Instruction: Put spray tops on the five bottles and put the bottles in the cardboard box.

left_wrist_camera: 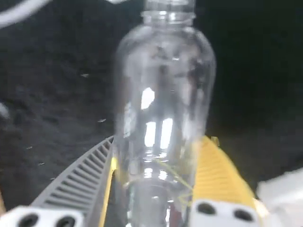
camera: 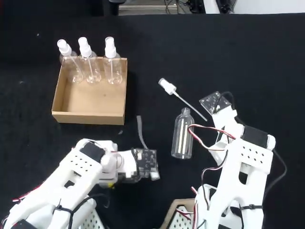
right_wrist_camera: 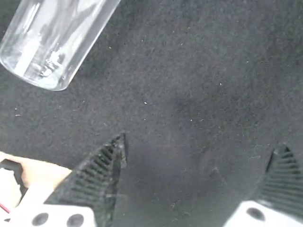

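Clear plastic bottle (camera: 183, 133), uncapped, lying right of brown cardboard box (camera: 88, 117). Right gripper (right_wrist_camera: 202, 141) spread wide near its base. Left gripper (left_wrist_camera: 158, 142): grip cannot be told.

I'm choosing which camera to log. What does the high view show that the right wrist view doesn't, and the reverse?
High view alone: the cardboard box with three topped bottles along its far side, and a loose spray top on the black table. Right wrist view alone: that the right gripper is open with nothing between its fingers. Both: the uncapped bottle lying on the table.
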`<state>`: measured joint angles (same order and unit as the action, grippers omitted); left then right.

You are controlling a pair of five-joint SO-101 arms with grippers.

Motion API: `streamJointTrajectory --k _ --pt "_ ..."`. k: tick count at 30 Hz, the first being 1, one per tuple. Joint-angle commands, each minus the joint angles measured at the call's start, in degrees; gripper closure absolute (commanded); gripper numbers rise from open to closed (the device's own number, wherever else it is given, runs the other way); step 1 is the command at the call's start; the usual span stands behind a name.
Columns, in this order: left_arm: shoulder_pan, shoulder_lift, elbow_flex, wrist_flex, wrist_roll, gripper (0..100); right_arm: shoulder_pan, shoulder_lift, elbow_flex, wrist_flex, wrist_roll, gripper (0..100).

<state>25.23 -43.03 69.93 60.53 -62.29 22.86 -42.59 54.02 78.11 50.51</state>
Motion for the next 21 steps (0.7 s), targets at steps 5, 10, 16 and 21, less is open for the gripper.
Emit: streamJointTrajectory --k 5,10,16,21 --pt "-2.5 -1.4 -7.2 14.1 4.2 95 -4.8 0.0 -3.4 3.8 -4.1 58.2" --pt "-20.2 -1.4 -11.5 19.7 -4.2 95 -14.3 0.0 -7.4 8.2 -10.3 58.2" --pt "-42.9 -1.4 -13.1 12.7 -12.8 95 -32.3 0.0 -8.7 7.8 -20.7 58.2" --pt "-52.4 -1.4 -14.0 7.6 -0.7 95 -45.6 0.5 -6.1 -0.8 -30.8 58.2"
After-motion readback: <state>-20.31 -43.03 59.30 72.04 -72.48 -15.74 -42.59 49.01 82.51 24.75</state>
